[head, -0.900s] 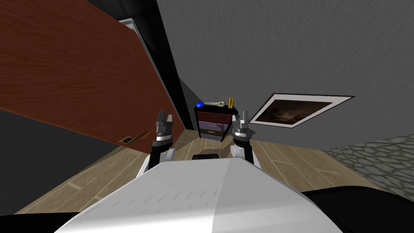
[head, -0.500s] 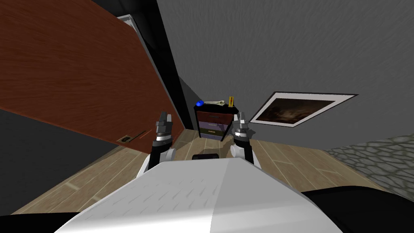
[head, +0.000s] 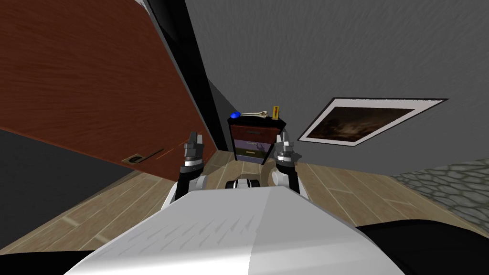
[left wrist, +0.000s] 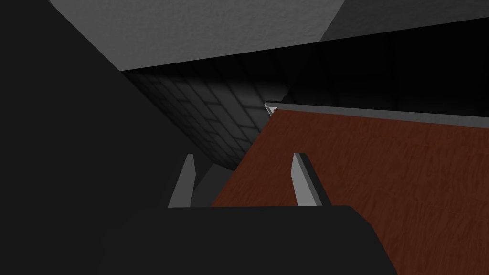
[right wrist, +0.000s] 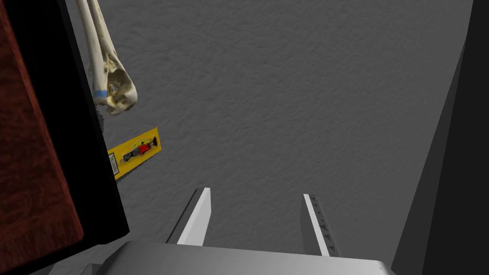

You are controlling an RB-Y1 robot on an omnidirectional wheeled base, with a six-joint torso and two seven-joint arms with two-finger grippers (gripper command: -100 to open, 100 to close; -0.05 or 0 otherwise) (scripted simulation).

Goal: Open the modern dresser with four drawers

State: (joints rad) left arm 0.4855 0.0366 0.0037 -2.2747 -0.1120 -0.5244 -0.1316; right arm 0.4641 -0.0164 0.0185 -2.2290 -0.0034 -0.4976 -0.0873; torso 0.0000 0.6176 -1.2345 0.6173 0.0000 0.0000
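dresser [head: 255, 141]: black frame, four stacked drawer fronts (dark red on top, then pale purple, olive, purple). It stands on the wood-plank floor [head: 334, 186] against the grey wall, dead ahead, well apart from both grippers. The fronts look flush with the frame.

On its top: small blue round object [head: 234, 115], white bone [head: 254, 114], yellow flat pack [head: 275, 111].

right gripper [head: 285, 138]: fingers spread wide, nothing between them, touching nothing. Its wrist view has the dresser's dark red front and black top edge off to one side, bare grey wall past the tips.

left gripper [head: 195, 138]: also spread wide and empty, facing the big reddish-brown wood door [head: 95, 86].

dark framed picture [head: 367, 119] on the wall to the right of the dresser.
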